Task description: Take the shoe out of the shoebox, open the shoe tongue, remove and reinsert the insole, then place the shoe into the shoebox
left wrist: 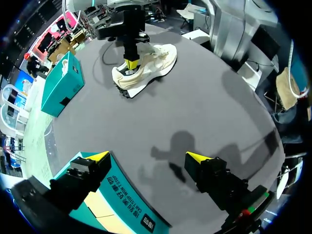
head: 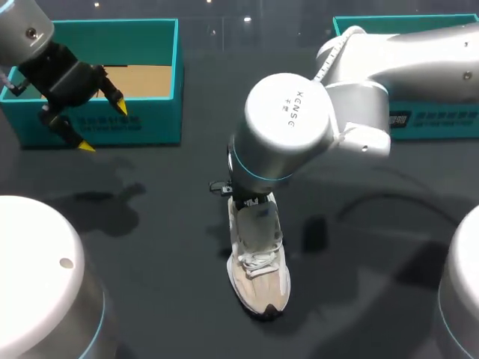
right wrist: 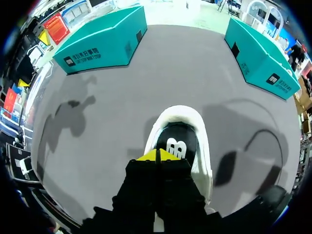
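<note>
- Shoe point(head: 260, 263) stood on its sole in the middle of the table point(head: 150, 224), toe twd the robot, heel twd the boxes. It was well apart from both, so out & free to be worked on.
- R hand point(right wrist: 158, 155) hung over the shoe's mouth, yellow tips pinched together w/ no gap showing, right at the heel end of the insole point(right wrist: 179, 142). Couldn't tell if anything thin was caught between them. Prob. placed there to get at the insole or tongue, a guess only.
- Insole lay flat inside: black, smooth-looking, white mark on the heel part. It looked seated, so I judged the pull-out step not yet done.
- L hand point(head: 103, 127) was spread wide w/ nothing in it, over the front wall of the left shoebox point(head: 150, 120). Likely parked clear of the R arm & near where the shoe must end up.
- Left shoebox was teal card w/ an open top, plain brown floor, straight walls & sharp corners. At far right sat a second teal box point(head: 426, 120), partly behind the R arm.
- Shoe upper was off-white w/ a soft fabric look, white laces & a thick curved sole, dark at the toe. The soft upper would prob. give under a push, & w/o a steadying hand the shoe could shift or tip.
- Table top was dark grey, matte & flat.
</note>
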Controlling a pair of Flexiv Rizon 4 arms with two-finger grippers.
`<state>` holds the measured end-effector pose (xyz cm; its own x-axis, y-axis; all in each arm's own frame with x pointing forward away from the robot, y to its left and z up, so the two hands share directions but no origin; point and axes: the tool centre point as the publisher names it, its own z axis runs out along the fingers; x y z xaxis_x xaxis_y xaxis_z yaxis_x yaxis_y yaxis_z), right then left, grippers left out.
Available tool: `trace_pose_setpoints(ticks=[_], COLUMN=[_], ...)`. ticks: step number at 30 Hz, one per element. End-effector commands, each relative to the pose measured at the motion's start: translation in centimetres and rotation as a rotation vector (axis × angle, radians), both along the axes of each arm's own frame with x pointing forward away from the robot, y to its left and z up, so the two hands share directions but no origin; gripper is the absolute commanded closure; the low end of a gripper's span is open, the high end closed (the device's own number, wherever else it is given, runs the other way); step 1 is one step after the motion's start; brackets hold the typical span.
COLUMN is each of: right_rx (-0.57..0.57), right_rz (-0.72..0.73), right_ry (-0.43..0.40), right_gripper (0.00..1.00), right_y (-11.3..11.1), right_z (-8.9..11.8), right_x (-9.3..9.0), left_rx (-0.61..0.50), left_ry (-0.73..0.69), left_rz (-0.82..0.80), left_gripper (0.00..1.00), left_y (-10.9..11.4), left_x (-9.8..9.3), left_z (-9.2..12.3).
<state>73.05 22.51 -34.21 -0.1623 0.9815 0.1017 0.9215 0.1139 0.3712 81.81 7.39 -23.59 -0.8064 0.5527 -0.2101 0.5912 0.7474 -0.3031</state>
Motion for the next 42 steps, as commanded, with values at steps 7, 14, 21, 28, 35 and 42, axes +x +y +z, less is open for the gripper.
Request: trace_pose_setpoints(ticks=[7,14,21,28,35,42], right_rx=[0.037,0.001,-0.064,-0.173,-0.215,-0.231], right_rz=[0.025,-0.004,-0.012,0.071,0.107,0.111], right_ry=[0.038,0.076,-0.020,-0.082,-0.058,-0.019], right_gripper=[1.00,1.00,1.00,1.00,1.00,1.00], right_y=[0.1,-0.6,-0.9,-0.4,-1.1,-1.5], right_z=[-2.9,-3.8,-1.1,-0.7,-2.7,-4.3], right_x=[0.9,0.5,0.0,1.8,2.9,2.9], left_rx=[0.003,0.003,0.003,0.003,0.003,0.003], left_ry=[-0.001,-0.001,-0.001,-0.001,-0.001,-0.001], left_rz=[0.000,0.000,0.000,0.000,0.000,0.000], left_gripper=[0.00,0.00,0.00,0.00,0.00,0.00], left_y=[0.1,0.1,0.1,0.1,0.1,0.1], left_x=[-0.1,-0.1,-0.1,-0.1,-0.1,-0.1], left_z=[0.0,0.0,0.0,0.0,0.0,0.0])
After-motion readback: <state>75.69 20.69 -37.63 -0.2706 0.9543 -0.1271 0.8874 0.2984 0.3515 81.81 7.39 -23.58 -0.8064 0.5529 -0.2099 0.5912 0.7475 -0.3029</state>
